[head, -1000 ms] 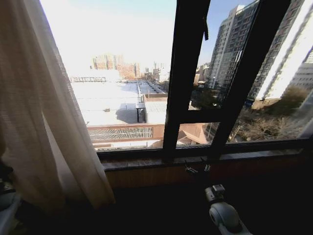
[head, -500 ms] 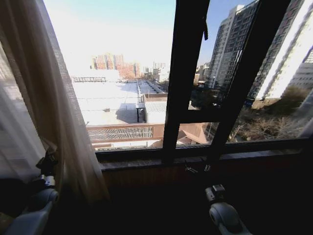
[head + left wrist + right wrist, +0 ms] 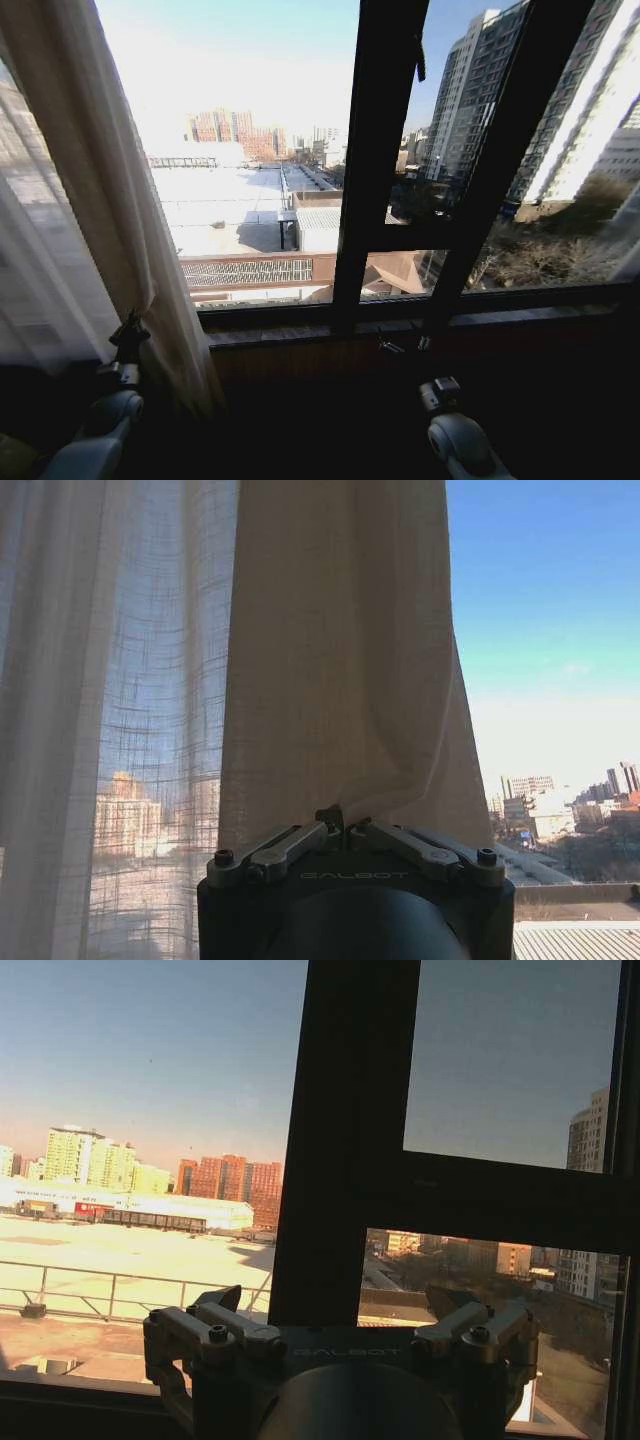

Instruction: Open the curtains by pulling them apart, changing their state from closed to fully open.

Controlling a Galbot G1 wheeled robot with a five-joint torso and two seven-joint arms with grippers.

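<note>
- Curtains (image 3: pixel 120 230) hanging directly ahead of and above the left gripper (image 3: pixel 128 326); long axis vertical, bunched cream fold rising straight from the fingers (image 3: pixel 300 838).
- Left fingers clenched on a pinch of that fold, fabric puckered at the tips.
- Right gripper (image 3: pixel 340 1305) low, well apart from the fabric, fingers released, holding nothing, facing the window frame (image 3: pixel 345 1140).
- Left arm clearly nearer.

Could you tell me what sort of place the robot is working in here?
Probably a room high up in a city building: a sheer curtain hangs beside a black-framed window that looks down on rooftops and towers. The left gripper is at the curtain's edge; the right gripper waits near the sill.
</note>
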